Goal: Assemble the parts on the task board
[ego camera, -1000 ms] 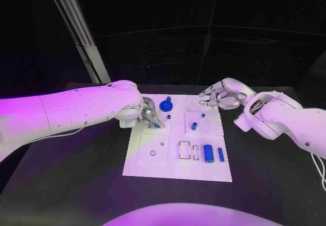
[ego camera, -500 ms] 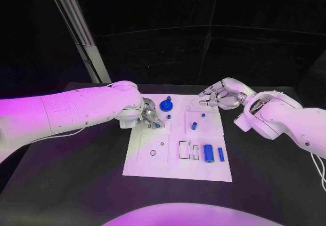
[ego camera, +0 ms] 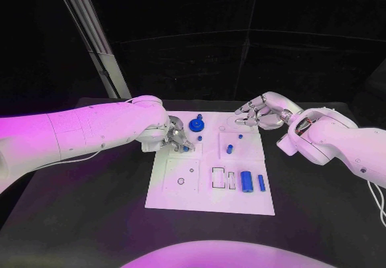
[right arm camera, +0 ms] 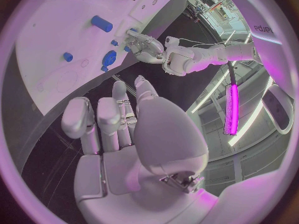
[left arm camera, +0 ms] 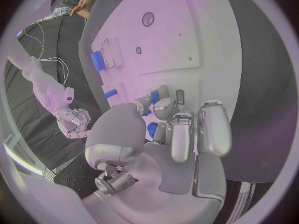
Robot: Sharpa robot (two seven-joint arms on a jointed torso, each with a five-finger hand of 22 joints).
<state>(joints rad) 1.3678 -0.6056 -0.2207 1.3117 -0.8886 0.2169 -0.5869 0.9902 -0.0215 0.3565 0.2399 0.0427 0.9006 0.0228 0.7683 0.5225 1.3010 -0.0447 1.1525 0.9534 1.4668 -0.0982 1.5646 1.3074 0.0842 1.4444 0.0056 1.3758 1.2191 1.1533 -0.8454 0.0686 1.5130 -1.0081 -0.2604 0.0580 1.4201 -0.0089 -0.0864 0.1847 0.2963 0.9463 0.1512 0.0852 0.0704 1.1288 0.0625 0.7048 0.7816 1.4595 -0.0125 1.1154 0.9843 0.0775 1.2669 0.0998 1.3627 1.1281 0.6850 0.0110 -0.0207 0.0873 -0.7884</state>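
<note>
The white task board [ego camera: 189, 195] lies in the middle of the table. My left hand [ego camera: 174, 137] is down on its far left part, and its fingertips [left arm camera: 163, 98] pinch a small blue part [ego camera: 185, 148], seen again as the blue part [left arm camera: 154, 96] in the left wrist view. My right hand [ego camera: 259, 114] hovers over the board's far right corner with its fingers curled in and nothing in them. On the board are a blue round knob [ego camera: 197, 123], a blue peg [ego camera: 229, 149], a thick blue cylinder [ego camera: 247, 182] and a thin blue bar [ego camera: 261, 183].
Two rectangular slots [ego camera: 218, 177] and a small round hole [ego camera: 181, 181] are in the board's near half. A pale slanted post [ego camera: 100, 50] stands at the back left. Bare black table [ego camera: 88, 223] surrounds the board.
</note>
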